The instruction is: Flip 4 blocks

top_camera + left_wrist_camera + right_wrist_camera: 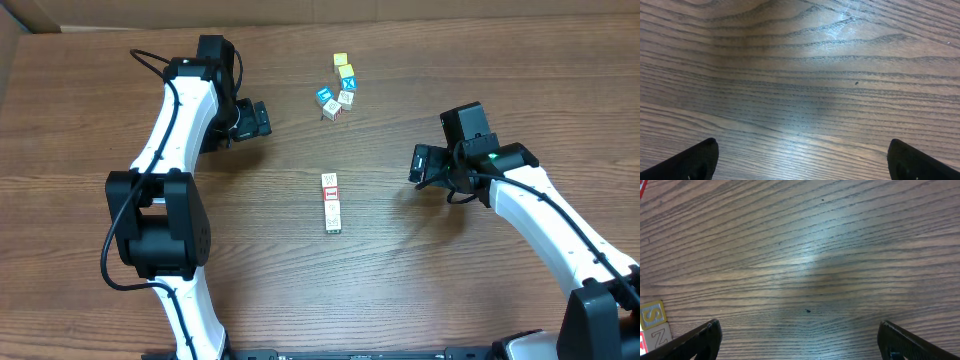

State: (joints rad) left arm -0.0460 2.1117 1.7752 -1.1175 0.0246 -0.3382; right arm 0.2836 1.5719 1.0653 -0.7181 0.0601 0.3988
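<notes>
Blocks (331, 202) in row, letters illegible overhead

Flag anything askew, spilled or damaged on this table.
Nothing is spilled or visibly damaged. The only untidy spot is the cluster of cubes toward the far side, lying jumbled at mixed angles. The row of blocks mid-table lies fairly straight.

Table (800, 75): dark wood-grain surface, smooth, with a low sheen that returns soft, pale patches of glare. Blocks (331, 201): white, yellow, blue and red, matt, with printed letters on the faces. Arm shells (180, 110): white plastic, smooth, semi-glossy. Joint housings (160, 235): black, matt. Fingers (690, 161): black, matt, with smooth edges.
</notes>
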